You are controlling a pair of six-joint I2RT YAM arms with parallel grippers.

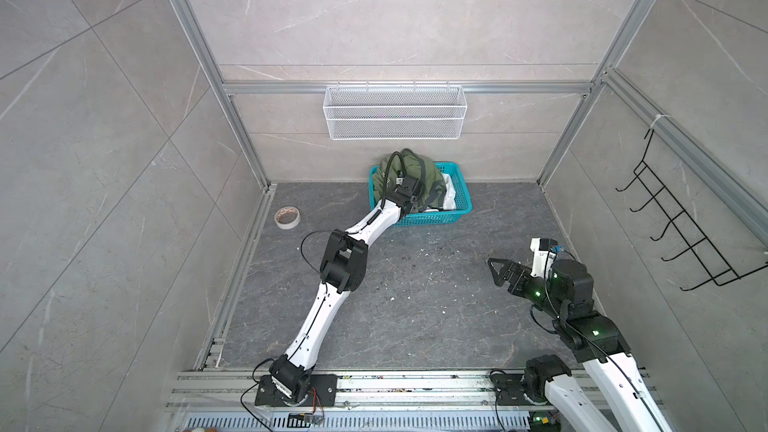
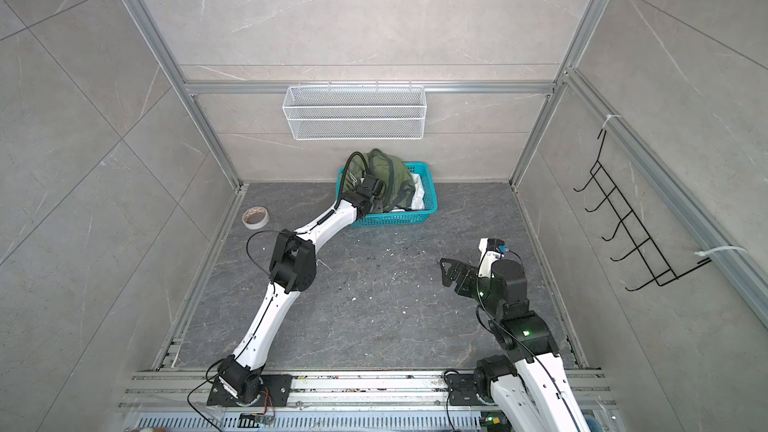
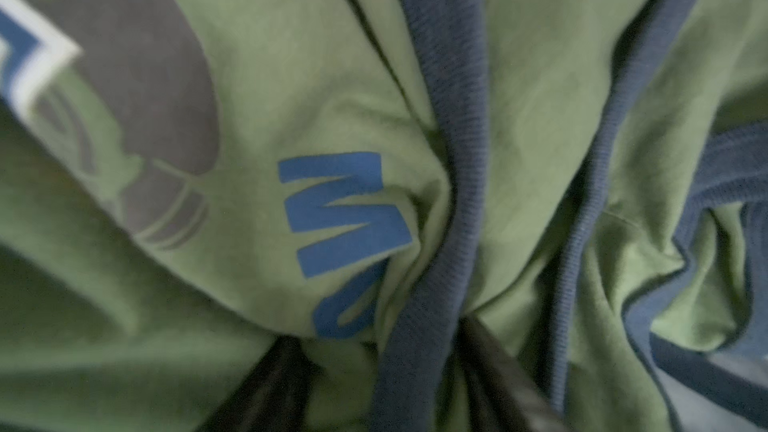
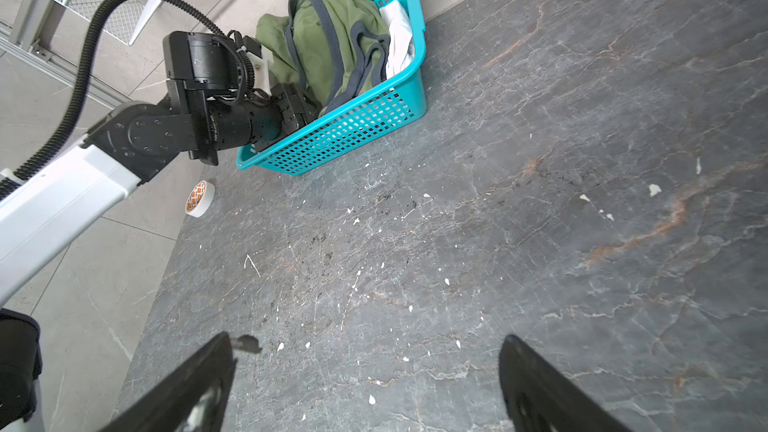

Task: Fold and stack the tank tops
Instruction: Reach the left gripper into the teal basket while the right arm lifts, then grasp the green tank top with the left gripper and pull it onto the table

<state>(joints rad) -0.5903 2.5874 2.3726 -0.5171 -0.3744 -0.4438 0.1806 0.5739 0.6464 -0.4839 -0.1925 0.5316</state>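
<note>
The olive green tank top (image 1: 419,172) (image 2: 386,172) is heaped in a teal basket (image 1: 432,218) (image 2: 399,221) at the back wall. The white tank top (image 1: 451,195) (image 4: 399,39) is bunched under it on the basket's right side. My left gripper (image 3: 378,334) reaches into the basket, and green cloth and a dark trim band are gathered between its fingers (image 3: 490,351). In both top views its tips are buried in the cloth. Over the bare table at the right, my right gripper (image 1: 496,272) (image 4: 368,342) hangs open with nothing in it.
A tape roll (image 1: 287,217) (image 4: 199,198) lies at the table's left edge. On the back wall hangs a white wire basket (image 1: 395,111), and a black hook rack (image 1: 681,226) is on the right wall. The dark stone tabletop (image 1: 415,305) is speckled with white flecks.
</note>
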